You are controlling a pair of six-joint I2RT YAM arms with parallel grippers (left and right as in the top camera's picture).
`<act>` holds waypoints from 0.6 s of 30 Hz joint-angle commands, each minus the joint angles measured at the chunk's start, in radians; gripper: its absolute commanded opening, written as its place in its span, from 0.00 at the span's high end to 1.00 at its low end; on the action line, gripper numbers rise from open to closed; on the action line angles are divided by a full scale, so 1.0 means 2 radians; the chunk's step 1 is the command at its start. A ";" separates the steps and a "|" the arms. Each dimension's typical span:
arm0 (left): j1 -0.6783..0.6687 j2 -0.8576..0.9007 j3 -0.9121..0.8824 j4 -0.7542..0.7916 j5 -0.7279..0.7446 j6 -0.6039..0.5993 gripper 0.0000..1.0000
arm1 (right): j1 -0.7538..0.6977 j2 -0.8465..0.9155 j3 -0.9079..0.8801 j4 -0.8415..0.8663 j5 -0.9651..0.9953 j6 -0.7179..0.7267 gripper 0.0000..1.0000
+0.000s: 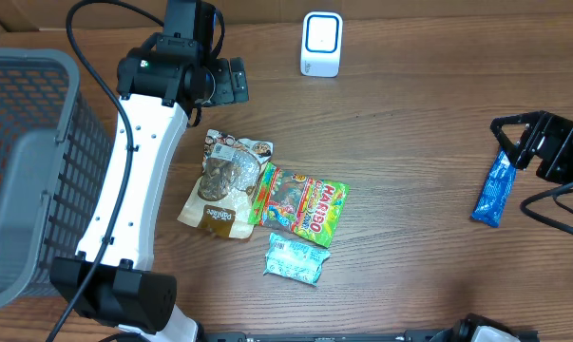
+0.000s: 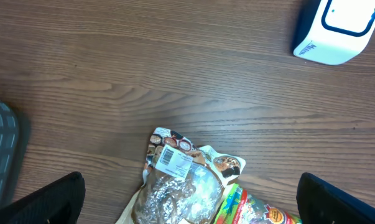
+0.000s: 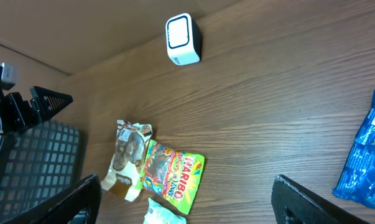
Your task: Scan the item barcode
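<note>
The white barcode scanner [image 1: 321,45] stands at the back of the table and also shows as scanner [image 2: 336,31] and scanner [image 3: 183,40]. A blue snack packet [image 1: 494,190] lies flat at the right, just beside my right gripper [image 1: 519,142]. That gripper [image 3: 187,180] is open and holds nothing; the blue packet [image 3: 364,152] lies off to its right. My left gripper [image 1: 231,84] hovers open over a brown cookie bag [image 2: 187,186], whose white barcode label [image 2: 175,162] faces up.
In the middle lie the cookie bag [image 1: 224,180], a green Haribo bag [image 1: 301,204] and a mint-green packet [image 1: 296,258], close together. A grey mesh basket [image 1: 29,171] fills the left edge. Black cables run near the right arm.
</note>
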 commanded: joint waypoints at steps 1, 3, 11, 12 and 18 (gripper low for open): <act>0.002 -0.007 0.008 0.000 -0.003 0.011 0.00 | 0.003 -0.001 0.009 0.001 -0.005 -0.003 0.12; 0.002 -0.007 0.008 0.000 -0.003 0.011 0.00 | 0.003 -0.001 0.009 0.001 -0.005 -0.003 0.12; 0.002 -0.007 0.008 0.000 -0.003 0.011 0.00 | 0.003 0.001 0.009 0.001 -0.005 -0.003 0.00; 0.002 -0.007 0.008 0.000 -0.003 0.011 0.00 | 0.003 0.001 0.009 0.001 -0.005 -0.003 0.00; 0.002 -0.007 0.008 0.000 -0.003 0.011 0.00 | 0.003 0.015 0.009 0.003 -0.004 -0.017 0.00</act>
